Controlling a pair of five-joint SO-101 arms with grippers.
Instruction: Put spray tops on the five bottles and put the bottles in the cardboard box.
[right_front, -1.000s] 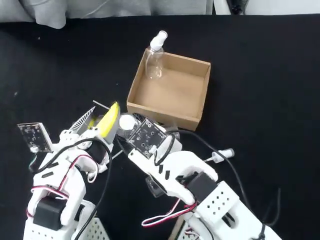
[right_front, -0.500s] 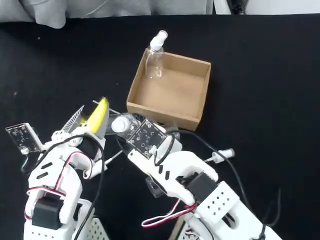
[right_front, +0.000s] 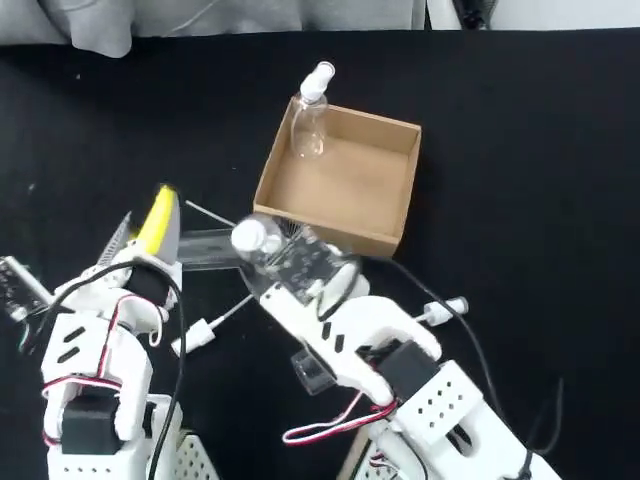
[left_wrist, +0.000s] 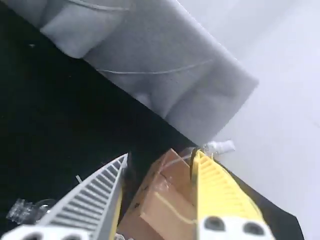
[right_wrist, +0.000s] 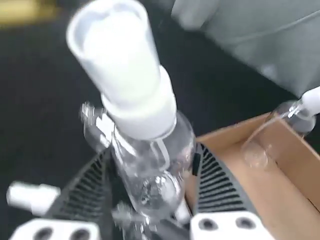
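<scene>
My right gripper (right_front: 262, 252) is shut on a clear bottle (right_front: 250, 240) with a white spray top (right_wrist: 120, 75) on it, just in front of the cardboard box (right_front: 385, 240). In the right wrist view the bottle (right_wrist: 150, 160) stands between both black fingers (right_wrist: 212, 175). My left gripper (right_front: 140, 228) is open with nothing in it, to the left of that bottle and apart from it. Its grey and yellow fingers (left_wrist: 220, 195) frame the box (left_wrist: 165, 205). Another topped bottle (right_front: 310, 118) stands in the box's far left corner.
A loose spray top (right_front: 200, 332) with its tube lies between the arms, and another spray top (right_front: 442, 310) lies right of the right arm. A clear bottle (right_front: 200, 250) lies near the left gripper. Grey cloth (left_wrist: 150, 65) lines the table's far edge.
The left gripper has drawn away to the left from the bottle's top and stands open. The right gripper, still holding the bottle, has shifted slightly toward the box.
</scene>
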